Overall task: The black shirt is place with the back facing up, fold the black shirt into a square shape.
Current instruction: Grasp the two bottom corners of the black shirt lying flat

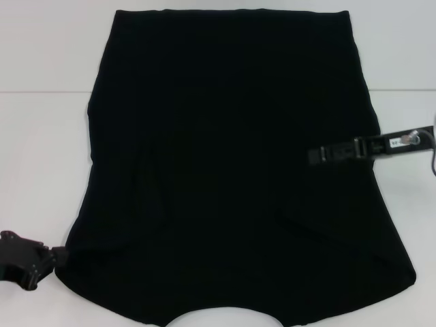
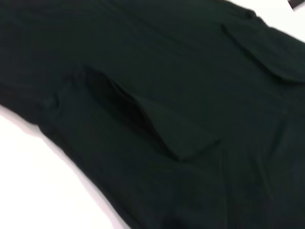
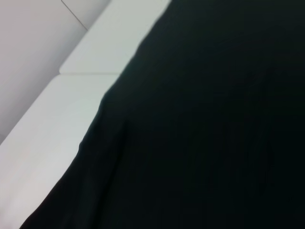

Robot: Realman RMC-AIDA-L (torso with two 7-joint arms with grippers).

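- Jaws of the left gripper [image 1: 60, 255] sit at the near left corner of the black shirt [image 1: 231, 170], right at the edge; whether they are parted or pinching the cloth cannot be told, since dark fingers meet dark fabric there.
- Jaws of the right gripper [image 1: 315, 155] lie over the shirt's right side, reaching inward from the right edge about halfway along its length; their opening cannot be told either.
- Between the two grippers the shirt spreads flat and plain, no lettering showing, widening toward the near shoulder end.
- Just beyond the left gripper, the left wrist view shows the shirt [image 2: 157, 114] with a folded flap and a dark crease across it, and another flap farther off.
- Beside the right gripper, the right wrist view shows smooth shirt fabric [image 3: 205, 133] with its edge running diagonally against the white table [image 3: 62, 119].
- Outward from both grippers, the white table [image 1: 41, 150] surrounds the shirt on the left, right and far sides.
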